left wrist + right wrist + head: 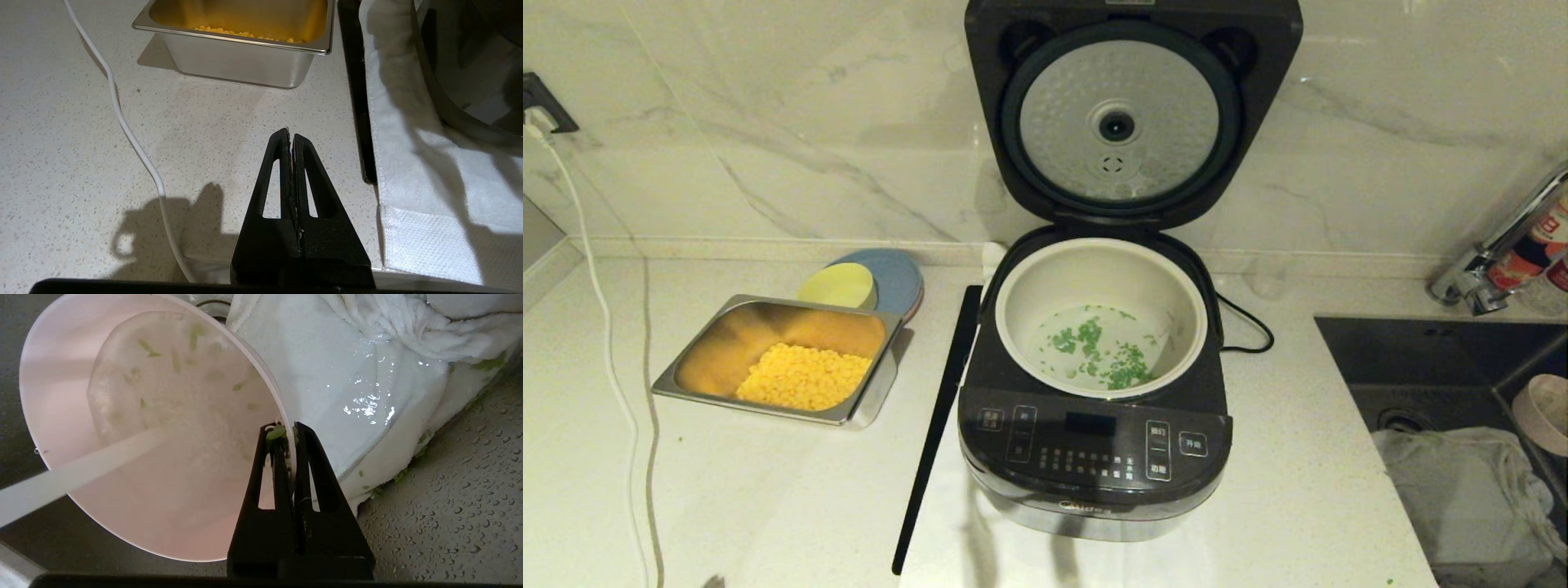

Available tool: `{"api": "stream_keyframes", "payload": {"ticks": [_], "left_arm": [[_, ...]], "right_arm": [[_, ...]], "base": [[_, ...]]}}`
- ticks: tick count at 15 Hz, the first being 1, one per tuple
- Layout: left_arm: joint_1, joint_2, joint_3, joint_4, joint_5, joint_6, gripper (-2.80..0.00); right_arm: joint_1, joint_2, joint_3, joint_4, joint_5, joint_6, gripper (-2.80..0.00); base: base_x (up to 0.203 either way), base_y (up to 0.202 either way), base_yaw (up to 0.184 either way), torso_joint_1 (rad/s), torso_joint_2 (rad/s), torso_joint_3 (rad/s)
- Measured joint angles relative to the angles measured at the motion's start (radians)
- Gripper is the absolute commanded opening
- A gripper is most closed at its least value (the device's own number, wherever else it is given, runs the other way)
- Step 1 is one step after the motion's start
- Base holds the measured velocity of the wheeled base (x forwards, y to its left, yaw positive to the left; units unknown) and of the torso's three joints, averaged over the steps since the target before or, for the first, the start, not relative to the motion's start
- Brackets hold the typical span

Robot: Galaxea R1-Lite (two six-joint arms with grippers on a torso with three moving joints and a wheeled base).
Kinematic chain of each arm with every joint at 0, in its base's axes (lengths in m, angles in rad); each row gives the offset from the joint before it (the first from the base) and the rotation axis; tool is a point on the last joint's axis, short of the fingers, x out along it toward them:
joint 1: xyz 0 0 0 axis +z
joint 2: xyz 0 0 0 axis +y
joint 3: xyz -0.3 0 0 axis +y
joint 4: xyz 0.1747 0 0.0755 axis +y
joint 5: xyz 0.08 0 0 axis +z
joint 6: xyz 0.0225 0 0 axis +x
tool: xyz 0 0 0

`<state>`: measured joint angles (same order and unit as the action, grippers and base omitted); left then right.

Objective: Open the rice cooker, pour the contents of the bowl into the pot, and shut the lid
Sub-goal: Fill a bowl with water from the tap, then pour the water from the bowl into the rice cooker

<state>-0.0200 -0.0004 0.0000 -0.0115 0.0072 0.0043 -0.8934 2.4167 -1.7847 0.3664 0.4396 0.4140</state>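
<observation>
The black rice cooker (pixel 1094 445) stands mid-counter with its lid (pixel 1123 122) raised, dimpled silver underside facing me. The cream pot (pixel 1101 269) inside holds water with chopped green bits (pixel 1107 351). The pale pink bowl (pixel 135 486), its edge showing as the bowl (pixel 1543 412) in the sink at far right, is tilted with cloudy water and green flecks inside. My right gripper (pixel 287 430) is shut on the bowl's rim, over the sink. My left gripper (pixel 291 134) is shut and empty, low over the counter left of the cooker (pixel 470 73).
A steel tray (pixel 866 400) of yellow corn sits left of the cooker, with a small yellow bowl (pixel 837 286) on a blue plate behind it. A white cable (pixel 605 343) trails down the left. The sink (pixel 1413 359) holds a wet white cloth (pixel 1462 490); a tap (pixel 1494 245) stands behind.
</observation>
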Motion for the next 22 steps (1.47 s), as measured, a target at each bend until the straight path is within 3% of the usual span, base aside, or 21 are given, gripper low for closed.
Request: {"api": "stream_keyframes", "payload": {"ticks": [6,12,18,22], "left_arm": [[0.000,0.000,0.000,0.000,0.000,0.000,-2.80],[0.000,0.000,0.000,0.000,0.000,-0.001,-2.80],[0.000,0.000,0.000,0.000,0.000,-0.001,-2.80],[0.000,0.000,0.000,0.000,0.000,-0.001,-2.80]], "right_arm": [[0.017,-0.071,0.079,0.005,-0.010,-0.011,-2.80],[0.156,-0.372,0.345,0.013,-0.013,-0.050,-2.80],[0.425,-0.706,0.425,0.228,-0.022,-0.053,-2.80],[0.667,-0.848,0.428,0.330,-0.117,-0.038,-2.80]], "base": [[0.000,0.000,0.000,0.000,0.00,0.000],[0.000,0.000,0.000,0.000,0.00,0.000],[0.000,0.000,0.000,0.000,0.00,0.000],[0.000,0.000,0.000,0.000,0.00,0.000]]}}
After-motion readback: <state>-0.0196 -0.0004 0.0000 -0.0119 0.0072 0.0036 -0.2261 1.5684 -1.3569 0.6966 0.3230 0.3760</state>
